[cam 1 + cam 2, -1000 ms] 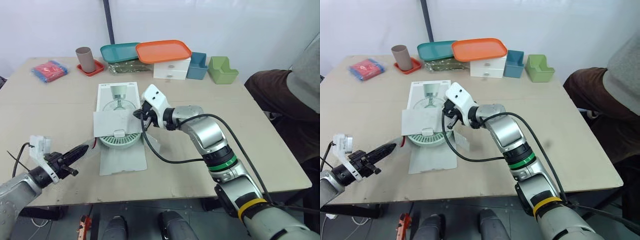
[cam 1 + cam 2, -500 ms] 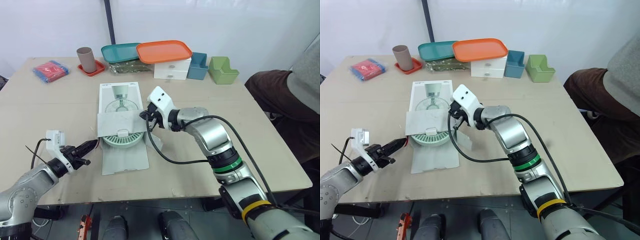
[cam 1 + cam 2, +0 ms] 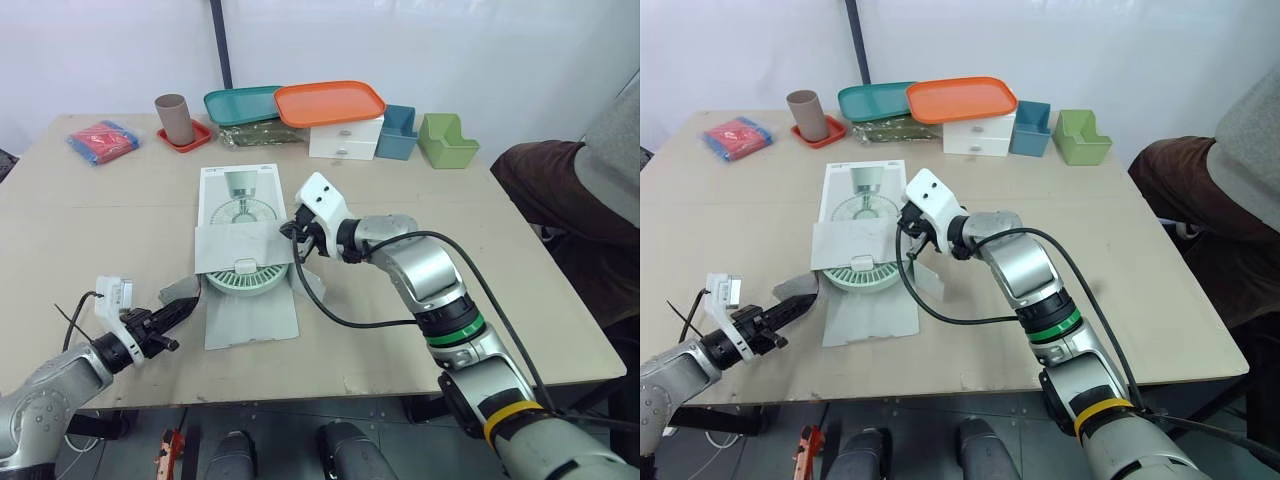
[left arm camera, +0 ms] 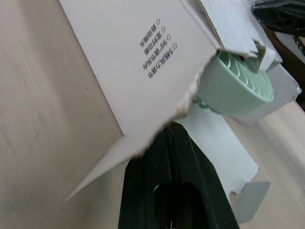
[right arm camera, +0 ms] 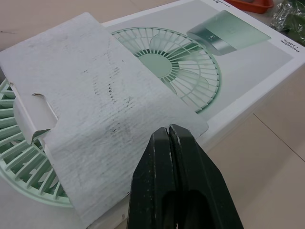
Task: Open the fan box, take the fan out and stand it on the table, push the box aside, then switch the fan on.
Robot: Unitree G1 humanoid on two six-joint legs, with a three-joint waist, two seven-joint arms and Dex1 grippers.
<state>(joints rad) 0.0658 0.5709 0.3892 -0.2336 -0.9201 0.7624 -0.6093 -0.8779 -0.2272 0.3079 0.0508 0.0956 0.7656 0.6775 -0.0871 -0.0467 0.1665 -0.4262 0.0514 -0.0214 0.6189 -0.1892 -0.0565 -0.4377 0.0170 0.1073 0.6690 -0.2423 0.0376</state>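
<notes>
Now | left claw [image 3: 182,309] closed, at fan box's left side flap | right claw [image 5: 169,131] closed at lid flap [image 3: 235,245]

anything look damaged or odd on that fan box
Yes. The fan box lies flat with its end open, and the pale green fan sticks partway out. The top flap is scuffed with dark marks, and the cardboard edge beside the fan looks ragged, as if torn.
</notes>
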